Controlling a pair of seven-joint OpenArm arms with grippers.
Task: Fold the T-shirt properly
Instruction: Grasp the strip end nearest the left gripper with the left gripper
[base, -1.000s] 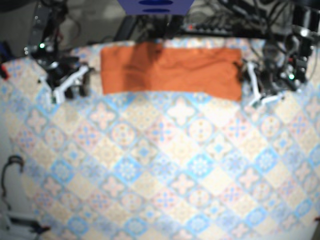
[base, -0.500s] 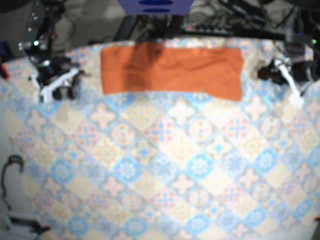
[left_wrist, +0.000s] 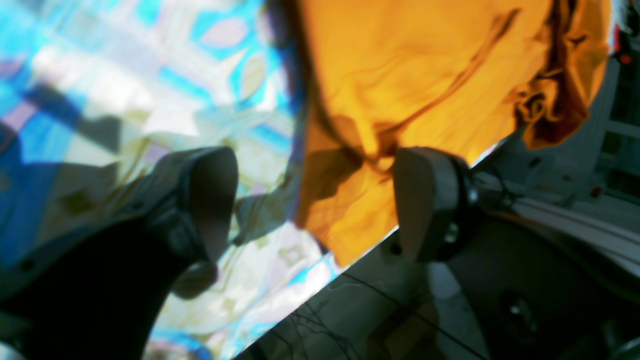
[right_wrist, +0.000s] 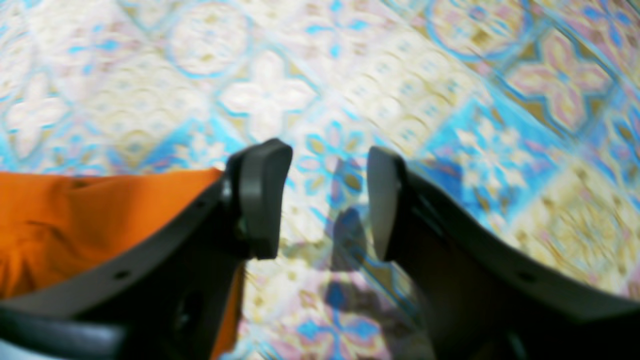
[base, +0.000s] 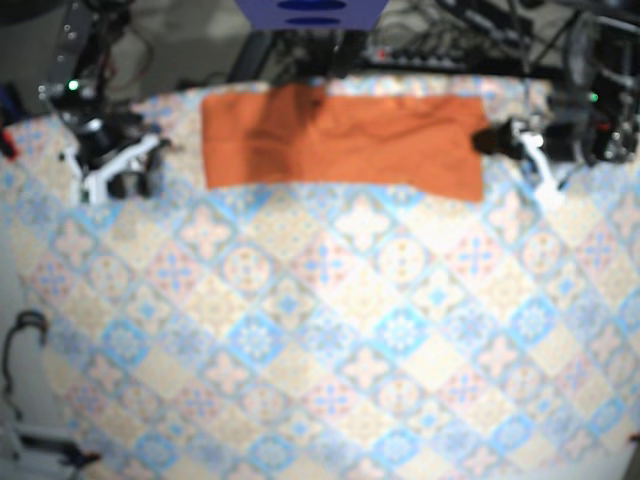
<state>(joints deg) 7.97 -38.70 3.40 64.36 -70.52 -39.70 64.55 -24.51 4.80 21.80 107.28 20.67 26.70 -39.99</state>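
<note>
The orange cotton T-shirt (base: 340, 140), folded into a long rectangle, lies flat at 12 o'clock on the table, near its far edge. The left gripper (left_wrist: 310, 200) is at the shirt's 3 o'clock end, jaws spread wide, with the shirt's rumpled corner seen between them, unclamped. The right gripper (right_wrist: 327, 200) is off the 9 o'clock end, released and empty, over the blue, pink and cream tile-patterned tablecloth (base: 330, 330).
</note>
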